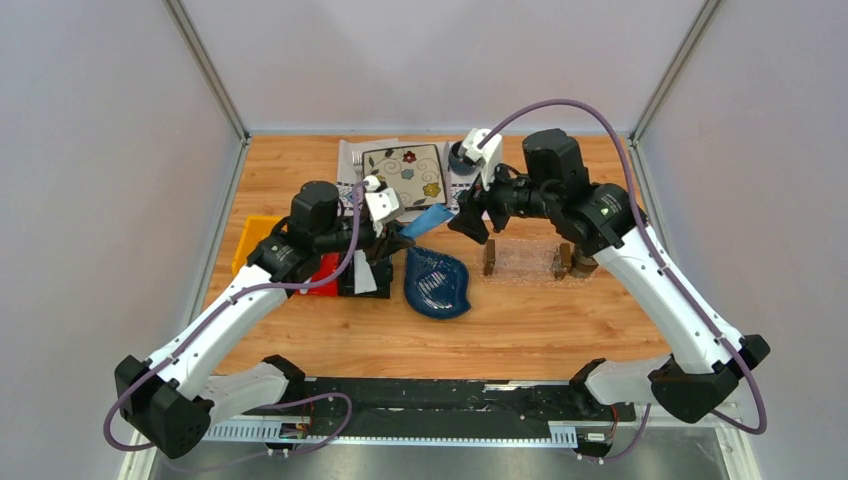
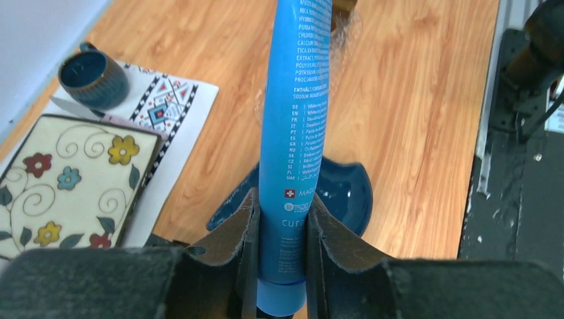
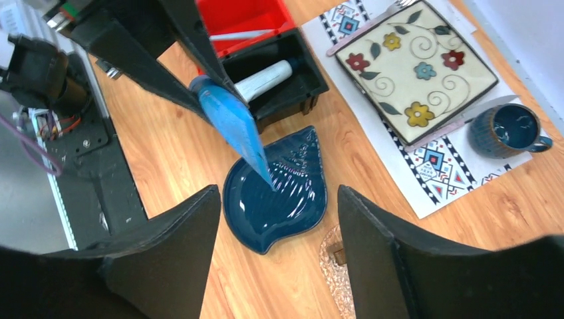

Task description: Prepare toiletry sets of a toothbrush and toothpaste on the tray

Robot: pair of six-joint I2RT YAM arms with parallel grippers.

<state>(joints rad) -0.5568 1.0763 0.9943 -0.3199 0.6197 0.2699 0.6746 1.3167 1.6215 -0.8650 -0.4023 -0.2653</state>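
Left wrist view: left gripper (image 2: 282,209) clamped on light blue toothpaste tube (image 2: 296,100) near its cap end, tube held in the air above blue leaf dish (image 2: 342,196), pointing right. Right gripper (image 3: 277,196) fingers apart, nothing between, near the tube tip. Tray (image 1: 525,262) on table right of dish. White toothpaste tube (image 3: 266,78) lies in black bin (image 3: 296,90), toothbrush (image 3: 239,34) in red bin (image 3: 249,16), both left of dish.

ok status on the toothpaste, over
Left gripper shut on blue tube, raised in the air. Right gripper open, empty, facing the tube's tip. Tray not reached yet; blue dish lies below the tube.
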